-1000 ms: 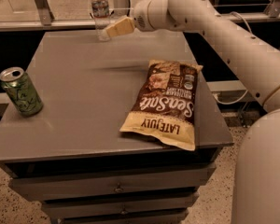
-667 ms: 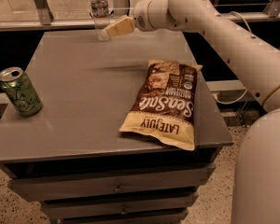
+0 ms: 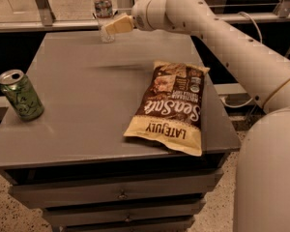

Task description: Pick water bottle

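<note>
The water bottle [image 3: 102, 3] is a small clear bottle with a white cap and a pale label. It stands upright at the far edge of the grey table [image 3: 82, 86]. My gripper [image 3: 112, 28] is cream-coloured and reaches in from the right at the end of the white arm [image 3: 217, 33]. It sits level with the bottle's lower body and covers part of it. I cannot tell whether it touches the bottle.
A green drink can [image 3: 21, 94] stands upright near the table's left edge. A brown and yellow chip bag [image 3: 171, 108] lies flat on the right half. Drawers [image 3: 121, 195] run below the tabletop. A rail and glass stand behind the table.
</note>
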